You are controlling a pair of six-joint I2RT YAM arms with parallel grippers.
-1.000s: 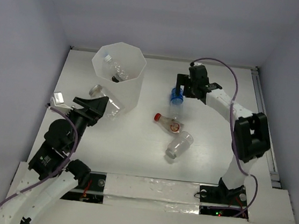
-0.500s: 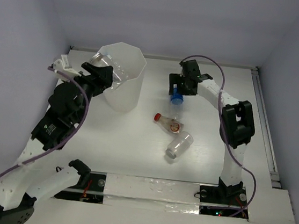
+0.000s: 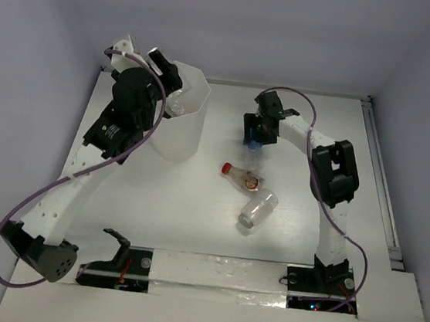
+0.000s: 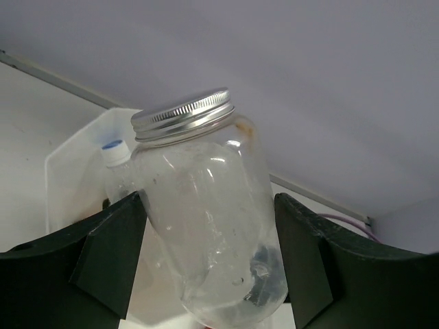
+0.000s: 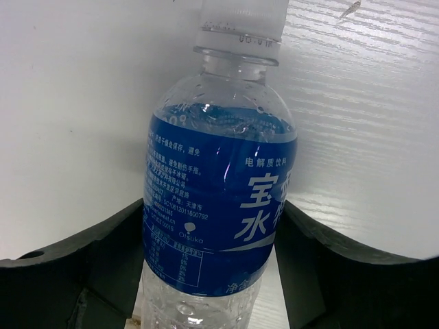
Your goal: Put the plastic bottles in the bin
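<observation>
You've got L gripper clamped on a silver-lidded clear jar at the rim of the bin, back-left of the white wood-grain table by the pale wall; R gripper straddles a blue-label bottle lying flat, can't tell if it's pinched.

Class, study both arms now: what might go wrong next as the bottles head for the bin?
1. The left gripper holds the silver-lidded bottle by the rim of the bin, not clearly over the opening; released here, it may strike the rim and fall outside.
2. The right gripper flanks the blue-labelled bottle lying on the table; its round body could roll or slip out as the fingers pinch.
</observation>
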